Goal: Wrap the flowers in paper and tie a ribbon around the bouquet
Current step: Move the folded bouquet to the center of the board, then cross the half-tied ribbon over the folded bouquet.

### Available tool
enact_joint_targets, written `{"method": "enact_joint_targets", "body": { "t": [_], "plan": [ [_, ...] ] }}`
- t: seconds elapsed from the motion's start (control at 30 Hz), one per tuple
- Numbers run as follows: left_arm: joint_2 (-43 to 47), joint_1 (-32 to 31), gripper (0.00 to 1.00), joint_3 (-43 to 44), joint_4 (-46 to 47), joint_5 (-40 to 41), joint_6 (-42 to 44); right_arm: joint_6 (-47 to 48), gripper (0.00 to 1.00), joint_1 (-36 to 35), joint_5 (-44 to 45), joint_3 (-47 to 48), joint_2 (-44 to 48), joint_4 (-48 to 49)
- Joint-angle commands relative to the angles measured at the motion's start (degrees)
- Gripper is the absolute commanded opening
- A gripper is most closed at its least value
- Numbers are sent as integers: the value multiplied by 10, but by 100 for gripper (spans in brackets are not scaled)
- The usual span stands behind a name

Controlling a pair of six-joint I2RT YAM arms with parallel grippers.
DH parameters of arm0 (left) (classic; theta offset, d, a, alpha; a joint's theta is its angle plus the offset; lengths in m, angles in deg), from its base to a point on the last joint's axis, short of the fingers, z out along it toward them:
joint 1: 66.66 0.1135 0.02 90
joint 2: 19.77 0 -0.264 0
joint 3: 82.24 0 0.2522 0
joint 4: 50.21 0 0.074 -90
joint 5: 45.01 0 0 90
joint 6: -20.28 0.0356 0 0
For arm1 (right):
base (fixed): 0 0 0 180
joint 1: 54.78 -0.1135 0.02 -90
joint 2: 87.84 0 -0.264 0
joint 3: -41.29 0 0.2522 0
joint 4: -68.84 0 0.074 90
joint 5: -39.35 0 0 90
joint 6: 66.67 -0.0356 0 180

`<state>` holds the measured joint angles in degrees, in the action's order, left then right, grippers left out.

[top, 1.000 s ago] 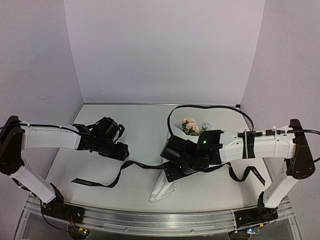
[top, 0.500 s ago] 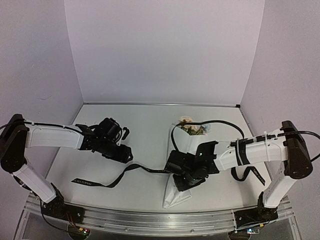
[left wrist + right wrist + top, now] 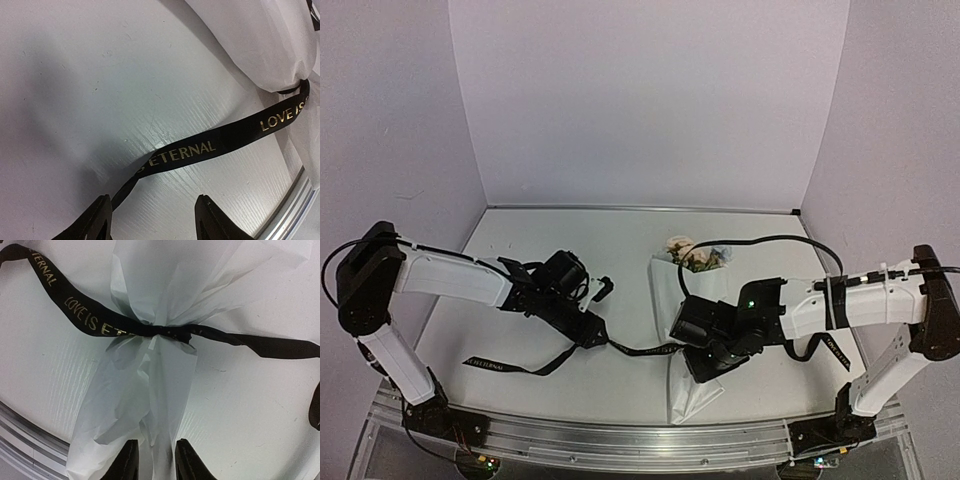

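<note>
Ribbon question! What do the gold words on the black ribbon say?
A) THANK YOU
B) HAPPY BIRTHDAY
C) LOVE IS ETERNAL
C: in the left wrist view, the gold letters on the ribbon read "LOVE IS" near the paper and "ETERNAL" further along.

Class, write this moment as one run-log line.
ribbon: cinched round paper | left claw: open beside ribbon | right claw: partly open over paper below ribbon
</note>
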<state>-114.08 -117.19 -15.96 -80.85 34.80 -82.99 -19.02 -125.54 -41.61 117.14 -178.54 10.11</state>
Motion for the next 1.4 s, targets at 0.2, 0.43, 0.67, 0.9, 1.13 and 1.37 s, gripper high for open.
{"method": "enact_joint_targets", "body": {
  "t": [0.2, 0.43, 0.67, 0.9, 1.13, 1.37],
  "plan": [
    [-48, 2, 54, 16, 34, 39, 20, 29, 43, -1, 12, 17, 37, -25],
    [-57, 2, 32, 9, 54, 24, 24, 52, 48, 10, 22, 17, 67, -36],
    [-18, -1, 0, 1, 62, 8, 20, 158, 51, 32, -21, 32, 85, -36],
    [119, -5, 0, -17, 80, -54, 10, 318, 68, 38, -55, 53, 63, 47],
    [146, -6, 0, -3, 65, -86, 14, 370, 74, 77, -147, 80, -19, 192],
    [164, -8, 0, 3, 75, -99, 8, 365, 72, 88, -165, 108, -85, 285]
  ]
}}
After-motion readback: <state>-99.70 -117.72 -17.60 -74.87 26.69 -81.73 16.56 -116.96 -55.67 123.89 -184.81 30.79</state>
